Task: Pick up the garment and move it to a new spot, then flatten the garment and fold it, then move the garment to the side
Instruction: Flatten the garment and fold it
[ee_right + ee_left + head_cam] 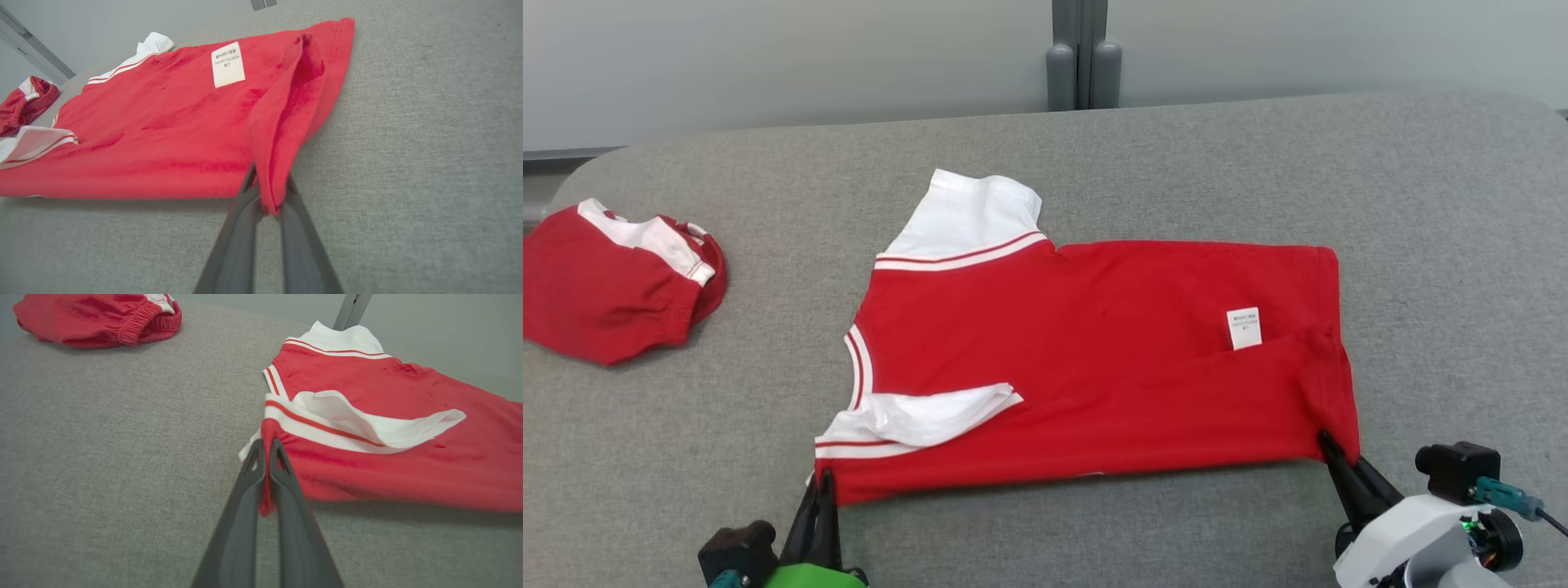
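- Head view: the red shirt (1094,359) lies flat mid-frame on the grey bench (1258,163), with red shorts (605,286) at the left edge.
- Left wrist view: the left pincer (265,443) is clamped on the shirt's shoulder corner, below a folded white sleeve (367,420).
- Right wrist view: the right pincer (270,190) nips the bunched hem corner. The white label (228,64) carries print too small to read.

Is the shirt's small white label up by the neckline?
No, the white label sits on the red shirt close to its hem end, at the opposite end from the striped neckline.
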Motion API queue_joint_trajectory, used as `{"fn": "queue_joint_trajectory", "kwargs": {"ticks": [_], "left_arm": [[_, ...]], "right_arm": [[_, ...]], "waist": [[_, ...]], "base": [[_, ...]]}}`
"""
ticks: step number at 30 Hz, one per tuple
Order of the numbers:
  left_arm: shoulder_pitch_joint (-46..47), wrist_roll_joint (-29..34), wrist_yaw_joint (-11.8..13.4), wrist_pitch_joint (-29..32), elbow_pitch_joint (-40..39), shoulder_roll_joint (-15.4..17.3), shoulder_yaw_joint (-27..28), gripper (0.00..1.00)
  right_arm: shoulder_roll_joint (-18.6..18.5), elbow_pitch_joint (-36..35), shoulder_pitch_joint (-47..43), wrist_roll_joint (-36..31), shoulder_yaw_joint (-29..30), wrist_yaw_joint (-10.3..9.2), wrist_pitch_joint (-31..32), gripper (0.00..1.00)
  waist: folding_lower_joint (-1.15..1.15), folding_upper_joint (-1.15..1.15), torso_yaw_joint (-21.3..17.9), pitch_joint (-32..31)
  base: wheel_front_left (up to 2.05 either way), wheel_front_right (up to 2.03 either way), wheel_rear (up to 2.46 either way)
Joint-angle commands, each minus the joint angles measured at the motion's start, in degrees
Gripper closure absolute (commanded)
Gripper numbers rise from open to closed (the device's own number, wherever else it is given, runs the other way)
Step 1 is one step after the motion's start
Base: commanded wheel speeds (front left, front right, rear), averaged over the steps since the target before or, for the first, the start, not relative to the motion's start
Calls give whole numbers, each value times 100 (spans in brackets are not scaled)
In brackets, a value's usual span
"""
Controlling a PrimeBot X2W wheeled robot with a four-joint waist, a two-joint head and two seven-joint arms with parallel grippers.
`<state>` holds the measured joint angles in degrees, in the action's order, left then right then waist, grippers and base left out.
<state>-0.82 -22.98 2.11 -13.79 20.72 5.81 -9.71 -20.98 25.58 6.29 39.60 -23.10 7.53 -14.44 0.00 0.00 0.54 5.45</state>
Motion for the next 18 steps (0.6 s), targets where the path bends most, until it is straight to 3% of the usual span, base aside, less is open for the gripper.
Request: {"fn": "queue_joint_trajectory", "kwargs": {"ticks": [1,2,3,4,5,12,18], "left_arm": [[-173,-129,21,41,-115,-36,56,100],[-249,-292,-19,96,-189,-73,104,100],[-293,-322,-35,133,-223,-74,98,76],[-313,-225,-8,148,-246,-9,39,5],[-316,-194,30,150,-263,6,8,0],[-3,91,107,-80,-377,71,59,0],[232,666,246,-138,-1135,112,406,0]], "right_arm": [[-21,-77,-156,-11,95,-7,57,100],[-11,-108,-243,-24,162,-8,139,100],[10,-138,-299,-20,191,-8,203,100],[29,-184,-336,-45,235,-7,246,12],[47,-196,-361,-59,271,-7,300,0],[133,-394,-359,-477,741,-7,149,0],[333,-972,-236,-1052,1353,-7,-52,0]], "waist": [[0,0,51,-54],[0,0,46,-55],[0,0,38,-50],[0,0,26,-44],[0,0,18,-40],[0,0,-42,-15],[0,0,-114,3]], "base": [[0,0,0],[0,0,0],[0,0,0],[0,0,0],[0,0,0],[0,0,0],[0,0,0]]}}
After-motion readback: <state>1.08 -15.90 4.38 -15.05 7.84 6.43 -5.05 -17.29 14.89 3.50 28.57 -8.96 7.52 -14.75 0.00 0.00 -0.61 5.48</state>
